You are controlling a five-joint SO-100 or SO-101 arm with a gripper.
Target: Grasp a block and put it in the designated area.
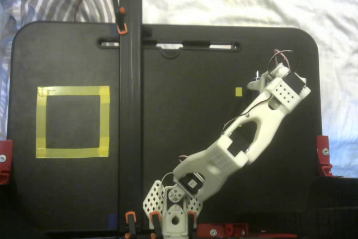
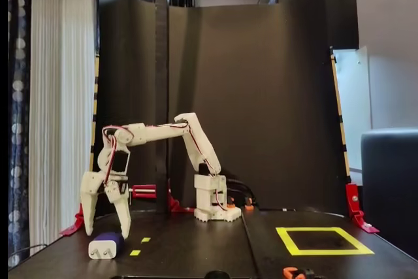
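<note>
While the white arm reached out over the black table, its gripper hung just above the block with its two fingers spread wide apart and nothing held between them. One finger pointed down on the left of the block and the other finger pointed down near its right side, as a fixed view from the front showed. The block lay flat on the table, and its pale end with two small prongs faced the camera. In a fixed view from above, the arm hid the block almost fully. The designated area sat far away on the other side of the table, with only black table inside it.
</note>
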